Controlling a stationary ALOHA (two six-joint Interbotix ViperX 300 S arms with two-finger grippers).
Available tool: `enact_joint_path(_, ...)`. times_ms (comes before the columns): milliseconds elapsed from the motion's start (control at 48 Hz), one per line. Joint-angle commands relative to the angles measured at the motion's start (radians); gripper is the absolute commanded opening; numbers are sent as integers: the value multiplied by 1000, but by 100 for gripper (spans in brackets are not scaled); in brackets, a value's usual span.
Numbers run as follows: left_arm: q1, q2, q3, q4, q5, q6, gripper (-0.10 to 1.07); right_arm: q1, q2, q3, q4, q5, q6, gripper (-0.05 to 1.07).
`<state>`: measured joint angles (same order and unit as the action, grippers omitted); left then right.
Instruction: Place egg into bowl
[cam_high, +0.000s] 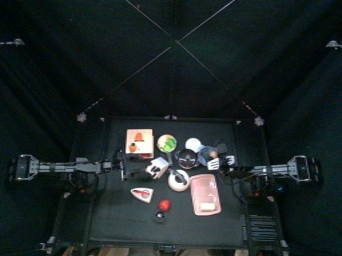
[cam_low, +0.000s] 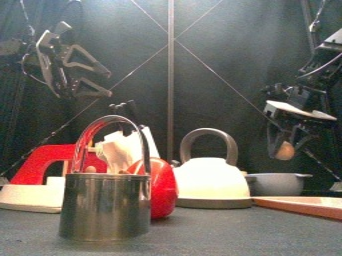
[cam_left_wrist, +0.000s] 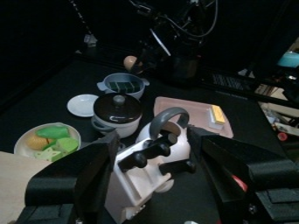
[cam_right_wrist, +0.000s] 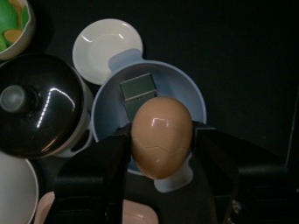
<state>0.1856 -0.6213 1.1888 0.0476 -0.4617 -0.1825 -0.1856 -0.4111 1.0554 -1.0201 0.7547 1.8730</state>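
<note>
My right gripper (cam_right_wrist: 160, 179) is shut on a tan egg (cam_right_wrist: 160, 136) and holds it just above the bowl (cam_right_wrist: 187, 96), which is round, light grey-blue, pale-rimmed and has dark green squares in it. In the front view the egg (cam_low: 285, 150) hangs in the right gripper (cam_low: 286, 140) a little above the bowl (cam_low: 274, 183) at the right. The left wrist view shows the egg (cam_left_wrist: 132, 63) over the bowl (cam_left_wrist: 122, 85) from across the table. My left gripper (cam_left_wrist: 163, 188) is open and empty, above a white knife block with black handles (cam_left_wrist: 146, 162) on the left side.
A white pot with a black lid (cam_right_wrist: 30, 105) stands right beside the bowl. A small white dish (cam_right_wrist: 111, 42) and a plate of green food (cam_left_wrist: 49, 140) lie behind it. A pink tray (cam_left_wrist: 193, 118) is at the front right. A metal cup (cam_low: 104, 205) and a red fruit (cam_low: 162, 188) stand at the front.
</note>
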Motion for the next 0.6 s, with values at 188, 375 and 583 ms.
enact_joint_path(188,2,0,-5,-2,-5,3,96,-94,12,31,-48,-123,6,76)
enact_joint_path(375,3,0,-5,-2,-5,3,96,-103,14,34,-58,-121,6,82)
enact_joint_path(583,3,0,-5,0,-5,2,96,-104,18,35,-58,-114,6,95)
